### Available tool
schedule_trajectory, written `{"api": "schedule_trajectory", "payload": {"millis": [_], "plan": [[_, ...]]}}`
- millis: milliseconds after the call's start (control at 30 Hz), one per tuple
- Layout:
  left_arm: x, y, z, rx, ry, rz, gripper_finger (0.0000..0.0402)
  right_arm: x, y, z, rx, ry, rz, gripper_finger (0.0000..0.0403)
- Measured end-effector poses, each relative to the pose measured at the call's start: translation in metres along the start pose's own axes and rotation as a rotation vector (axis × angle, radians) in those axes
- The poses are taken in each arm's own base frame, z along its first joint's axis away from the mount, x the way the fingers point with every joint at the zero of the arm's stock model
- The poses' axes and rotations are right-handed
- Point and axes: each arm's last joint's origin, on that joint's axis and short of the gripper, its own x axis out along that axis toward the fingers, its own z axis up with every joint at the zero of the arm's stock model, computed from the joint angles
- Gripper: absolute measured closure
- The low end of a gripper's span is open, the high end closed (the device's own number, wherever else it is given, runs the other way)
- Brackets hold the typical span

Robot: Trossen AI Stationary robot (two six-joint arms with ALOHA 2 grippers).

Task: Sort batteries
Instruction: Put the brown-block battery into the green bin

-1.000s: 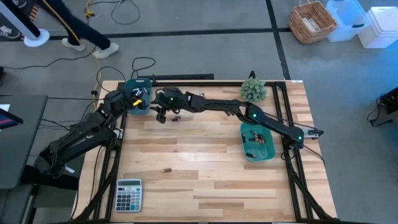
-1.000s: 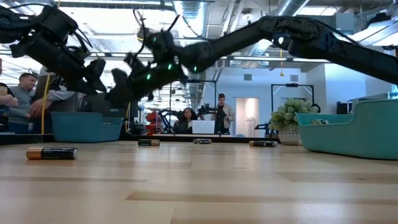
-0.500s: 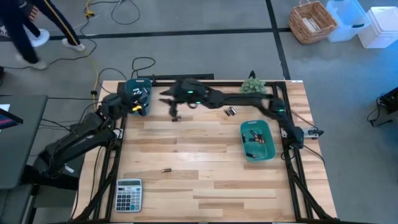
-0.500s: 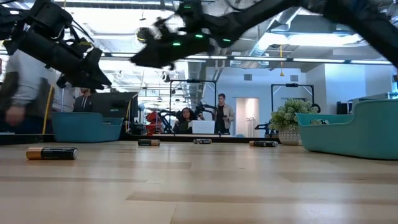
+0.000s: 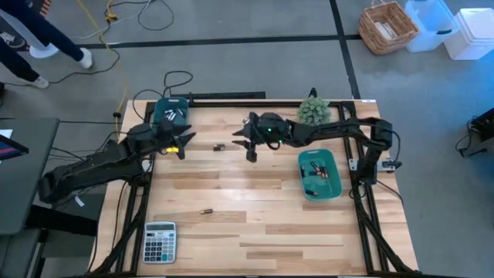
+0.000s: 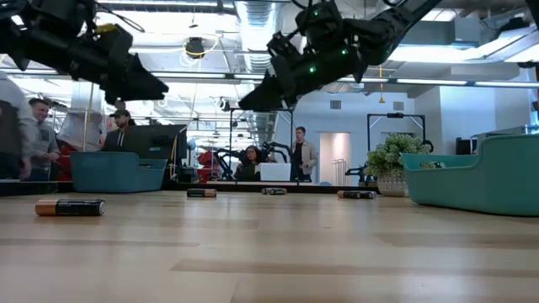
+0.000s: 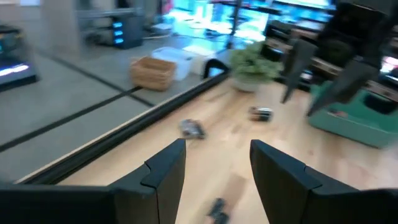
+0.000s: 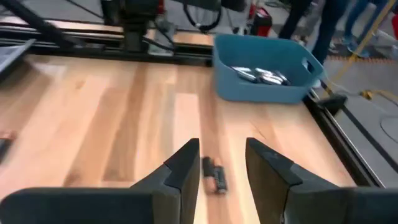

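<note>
Mid-sort: batteries (image 8: 258, 75) binned in blue tray (image 8: 292, 87) and teal tray (image 5: 328, 189) — strays (image 5: 206, 211) left on bench (image 5: 255, 232). Left claw (image 7: 217, 163) and right claw (image 8: 222, 163) parted, empty, raised.

Setting: robotics lab / open-plan tech workspace.
Evidence:
- Butcher-block table (image 5: 255, 224) on black metal frame; two dark robot arms mounted at its opposite sides.
- Grey floor w/ black tape lines, loose cables (image 5: 127, 19) incl. a yellow one.
- Exposed ceiling ducts (image 6: 253, 13), strip lighting, glass partitions.
- People at desks in bkgd (image 6: 253, 160); laptop (image 6: 275, 172) beside them; more people standing far side (image 6: 34, 126).
- More arm-type equipment behind glass, blurred.
- Wicker basket (image 5: 388, 27) and white plastic bins (image 5: 455, 27) on floor.
- Small potted plant (image 5: 314, 110) on table corner; teal sorting bins (image 5: 320, 176) on table.
- Desk calculator (image 5: 160, 241) at near table corner.
</note>
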Motion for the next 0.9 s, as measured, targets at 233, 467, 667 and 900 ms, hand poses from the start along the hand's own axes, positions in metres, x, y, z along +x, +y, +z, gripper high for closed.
{"api": "schedule_trajectory", "payload": {"millis": [233,467,667,900], "plan": [[0.003,-0.023,-0.009,0.094,0.073,-0.155,0.0229,0.023,0.033,-0.014,-0.074,0.042,0.084,0.0261],[0.002,-0.049,-0.023,0.237,0.179,-0.386,0.0229,0.041,0.043,-0.028,-0.081,0.083,0.112,0.0261],[-0.005,-0.072,-0.041,0.238,0.334,-0.556,0.0229,0.04,0.035,-0.031,-0.067,0.111,0.096,0.0261],[-0.014,-0.096,-0.057,0.161,0.483,-0.651,0.0229,0.036,0.025,-0.024,-0.069,0.082,0.064,0.0262]]}}
